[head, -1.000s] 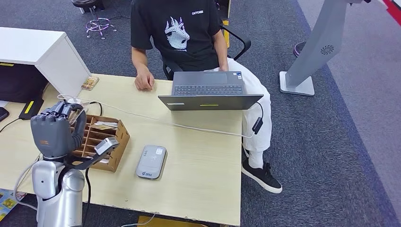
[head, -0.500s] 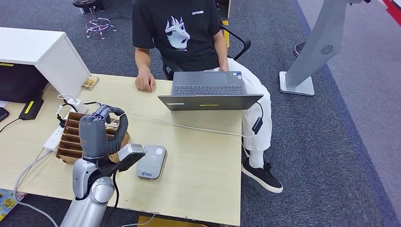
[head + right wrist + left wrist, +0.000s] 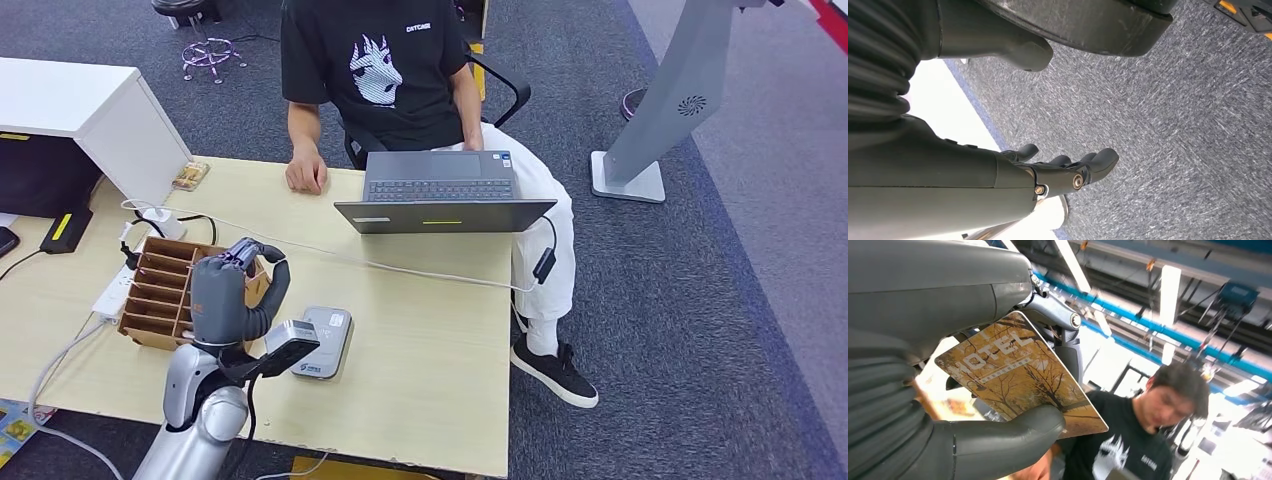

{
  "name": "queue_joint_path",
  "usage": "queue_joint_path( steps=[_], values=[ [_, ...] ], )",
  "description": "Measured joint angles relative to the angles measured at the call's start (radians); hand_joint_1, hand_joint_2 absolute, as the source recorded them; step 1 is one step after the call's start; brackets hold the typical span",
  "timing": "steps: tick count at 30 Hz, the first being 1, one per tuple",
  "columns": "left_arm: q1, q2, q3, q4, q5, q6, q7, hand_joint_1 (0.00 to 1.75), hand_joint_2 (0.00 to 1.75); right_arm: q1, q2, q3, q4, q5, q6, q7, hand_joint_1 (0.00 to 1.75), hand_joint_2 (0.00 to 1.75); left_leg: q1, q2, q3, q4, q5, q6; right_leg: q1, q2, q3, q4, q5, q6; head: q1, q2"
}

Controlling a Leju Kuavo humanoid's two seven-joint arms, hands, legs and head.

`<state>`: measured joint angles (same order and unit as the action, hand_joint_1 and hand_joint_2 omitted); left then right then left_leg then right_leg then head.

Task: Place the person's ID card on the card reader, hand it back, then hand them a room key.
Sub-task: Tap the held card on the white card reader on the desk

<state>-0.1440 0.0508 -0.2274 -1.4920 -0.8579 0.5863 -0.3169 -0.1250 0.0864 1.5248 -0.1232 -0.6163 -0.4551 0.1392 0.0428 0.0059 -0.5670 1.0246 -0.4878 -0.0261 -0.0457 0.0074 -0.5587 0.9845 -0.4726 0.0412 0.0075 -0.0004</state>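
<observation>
Left hand [image 3: 228,300] was raised over the bench [image 3: 420,340], at about 8 o'clock from the bench centre, its back toward the head camera. In the left wrist view the left hand [image 3: 948,390] held a room key card [image 3: 1020,375] pinched between thumb and fingers; the card carried an autumn-tree print and the word HOTEL. The card itself could not be made out in the head view, hidden behind the hand. The grey card reader [image 3: 322,342] lay flat on the bench just at 3 o'clock of the left hand, partly overlapped by the wrist camera unit. The brown cardboard organiser [image 3: 160,290] with its row of slots sat at 9 o'clock of the hand, close beside it. A person in a black T-shirt [image 3: 375,70] sat at the far side of the bench, at 12 o'clock, one hand [image 3: 305,175] resting on the bench edge, an open laptop [image 3: 440,195] in front of them at 1 o'clock from the reader. A white cable [image 3: 400,268] ran across the bench between laptop and reader. Right hand [image 3: 1063,172] hung over grey carpet [image 3: 1173,125], holding nothing, fingers loosely extended and slightly apart.
</observation>
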Motion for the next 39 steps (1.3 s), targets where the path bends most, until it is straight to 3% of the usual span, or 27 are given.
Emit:
queue_joint_path(
  steps=[7, 21, 31, 39],
  values=[
    [0.027, 0.004, 0.009, 0.09, 0.034, -0.03, 0.006, 1.75, 1.75, 0.004, 0.001, 0.0, 0.0, -0.001, -0.002, 0.0, 0.0, 1.75, 0.0, 0.0, 0.0, 0.0, 0.0, 0.0, 0.0, 0.0, 0.0, 0.0, 0.0, 0.0, 0.0, 0.0],
    [0.023, -0.004, 0.136, 0.463, 0.107, 0.008, -0.052, 1.75, 1.75, 0.004, 0.002, 0.0, 0.0, -0.004, -0.009, -0.005, 0.0, 1.75, 0.0, 0.0, 0.0, 0.0, 0.0, 0.0, 0.0, 0.0, 0.0, 0.0, 0.0, 0.0, 0.0, 0.0],
    [0.018, -0.018, 0.165, 0.512, 0.136, -0.001, -0.115, 1.75, 1.75, 0.004, 0.002, 0.0, 0.0, 0.0, -0.008, -0.006, 0.0, 1.75, 0.0, 0.0, 0.0, 0.0, 0.0, 0.0, 0.0, 0.0, 0.0, 0.0, 0.0, 0.0, 0.0, 0.0],
    [0.02, -0.034, 0.166, 0.441, 0.107, -0.007, -0.105, 1.75, 1.75, 0.003, 0.002, 0.0, 0.0, 0.0, -0.006, -0.005, 0.0, 1.75, 0.0, 0.0, 0.0, 0.0, 0.001, 0.0, 0.0, 0.0, 0.0, 0.0, 0.0, 0.0, 0.0, 0.0]
  ],
)
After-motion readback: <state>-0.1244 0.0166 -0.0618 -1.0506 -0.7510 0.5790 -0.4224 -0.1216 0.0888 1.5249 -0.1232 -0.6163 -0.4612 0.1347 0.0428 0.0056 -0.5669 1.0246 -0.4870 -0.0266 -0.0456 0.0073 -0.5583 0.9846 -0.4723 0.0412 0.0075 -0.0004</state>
